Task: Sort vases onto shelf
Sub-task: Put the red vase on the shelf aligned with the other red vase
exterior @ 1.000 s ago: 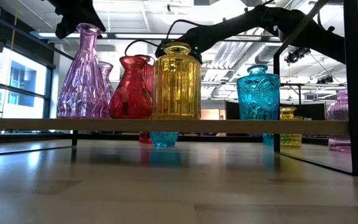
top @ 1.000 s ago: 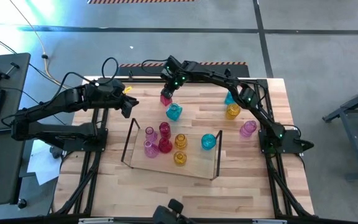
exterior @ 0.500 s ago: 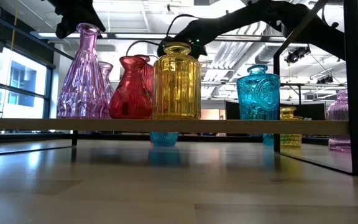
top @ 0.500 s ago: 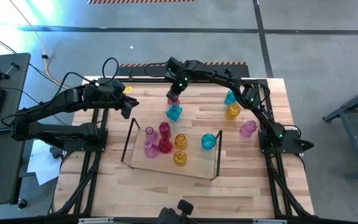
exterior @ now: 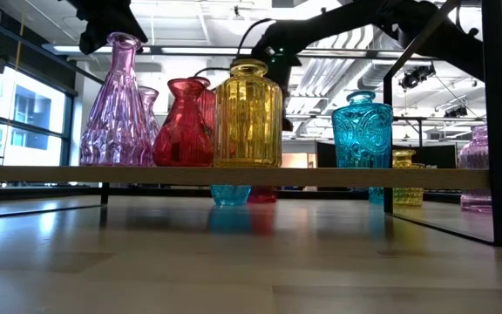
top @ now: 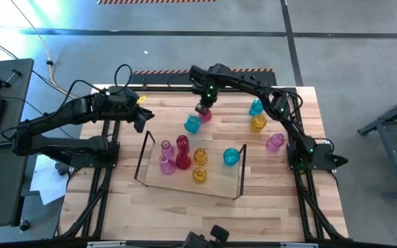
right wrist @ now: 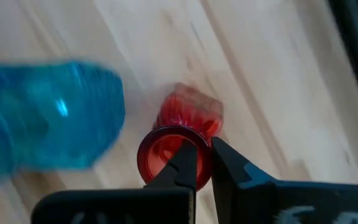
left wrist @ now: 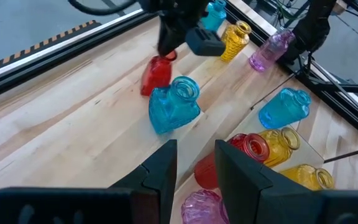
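Overhead, low and wrist views of the vase-sorting cell. The right gripper point(top: 202, 109) hung over the far middle of the tabletop point(top: 185, 207), its fingers point(right wrist: 185, 163) closed on the rim of a small red vase point(right wrist: 182, 134): one finger inside the mouth, the other outside. A cyan vase point(top: 193, 124) stood just beside the red one, on the side nearer the shelf point(top: 236, 184). The shelf already carried pink, red, yellow and cyan vases. Three more waited on the tabletop near the right arm: a second cyan vase point(top: 255, 107), an amber vase point(top: 258, 123) and a pink vase point(top: 275, 142).

The left gripper point(left wrist: 194, 177) waited beyond the shelf's left end, fingers apart and empty.

Judged step: carrying the red vase to the shelf. A rim pinch gives little hold, so the vase should be kept upright, lifted clear of the neighbouring cyan vase and the shelf's dark end frame point(top: 142, 157), and lowered into a free gap beside the other reds.

Whether the red vase's base touched the tabletop could not be told. In the low view the front row of vases hid those behind.
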`<action>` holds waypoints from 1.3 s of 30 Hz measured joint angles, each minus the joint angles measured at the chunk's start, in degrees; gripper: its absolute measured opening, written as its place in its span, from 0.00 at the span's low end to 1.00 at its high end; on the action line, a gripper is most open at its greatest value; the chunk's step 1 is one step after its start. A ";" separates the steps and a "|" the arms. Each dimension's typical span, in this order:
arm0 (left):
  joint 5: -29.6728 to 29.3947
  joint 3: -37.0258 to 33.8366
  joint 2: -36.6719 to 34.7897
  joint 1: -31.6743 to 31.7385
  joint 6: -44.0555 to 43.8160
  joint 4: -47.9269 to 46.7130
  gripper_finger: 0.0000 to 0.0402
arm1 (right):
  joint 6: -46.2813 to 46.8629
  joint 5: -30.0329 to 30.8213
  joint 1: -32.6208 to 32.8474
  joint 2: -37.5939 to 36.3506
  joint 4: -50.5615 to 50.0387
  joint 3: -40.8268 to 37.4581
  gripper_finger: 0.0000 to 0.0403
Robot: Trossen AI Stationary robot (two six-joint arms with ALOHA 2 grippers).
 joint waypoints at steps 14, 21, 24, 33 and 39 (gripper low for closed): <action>0.22 0.00 -0.09 -0.02 1.11 -0.08 0.25 | -0.88 1.86 0.32 -3.77 -13.57 -0.10 0.00; 0.21 0.00 -0.09 -0.01 2.17 -0.09 0.25 | 0.76 -0.40 0.64 -8.46 -13.98 -0.06 0.00; 0.22 0.00 -0.09 -0.02 2.21 -0.07 0.25 | 3.20 -2.77 0.85 -11.83 -14.01 0.04 0.00; 0.22 0.00 -0.09 -0.02 3.53 -0.07 0.25 | 11.82 -2.66 5.43 -22.18 -14.00 0.10 0.00; 0.20 0.00 -0.09 -0.01 4.11 -0.02 0.25 | 20.79 -2.71 11.51 -26.89 -13.98 0.10 0.00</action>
